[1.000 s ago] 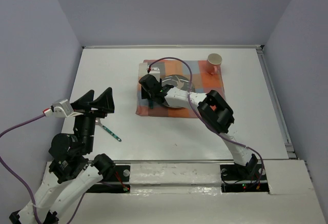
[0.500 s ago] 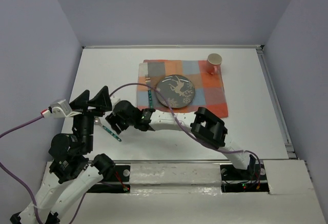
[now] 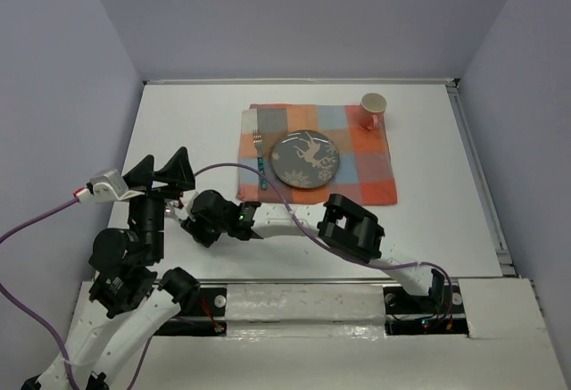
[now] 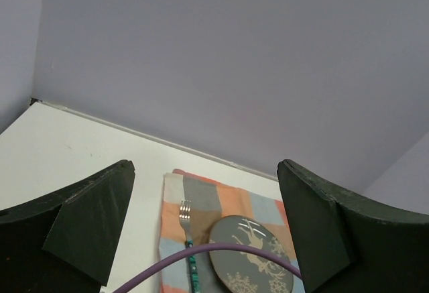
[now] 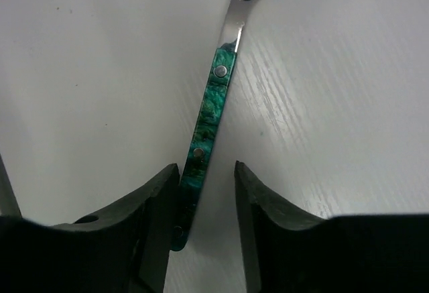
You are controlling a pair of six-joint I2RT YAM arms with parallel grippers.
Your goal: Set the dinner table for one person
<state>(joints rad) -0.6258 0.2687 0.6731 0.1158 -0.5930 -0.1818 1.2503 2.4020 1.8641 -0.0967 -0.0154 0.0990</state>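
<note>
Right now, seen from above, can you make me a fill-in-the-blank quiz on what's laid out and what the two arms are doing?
1. The green-handled metal fork lies on the orange-and-blue checkered cloth, to the ___ of the round grey plate.
2. The pinkish cup stands at the cloth's far ___ corner.
3. The right gripper straddles a utensil whose handle is ___, lying on the white dinner table.
4. The left gripper hangs above the table with jaws ___.
Missing words: left, right, green, open.
</note>
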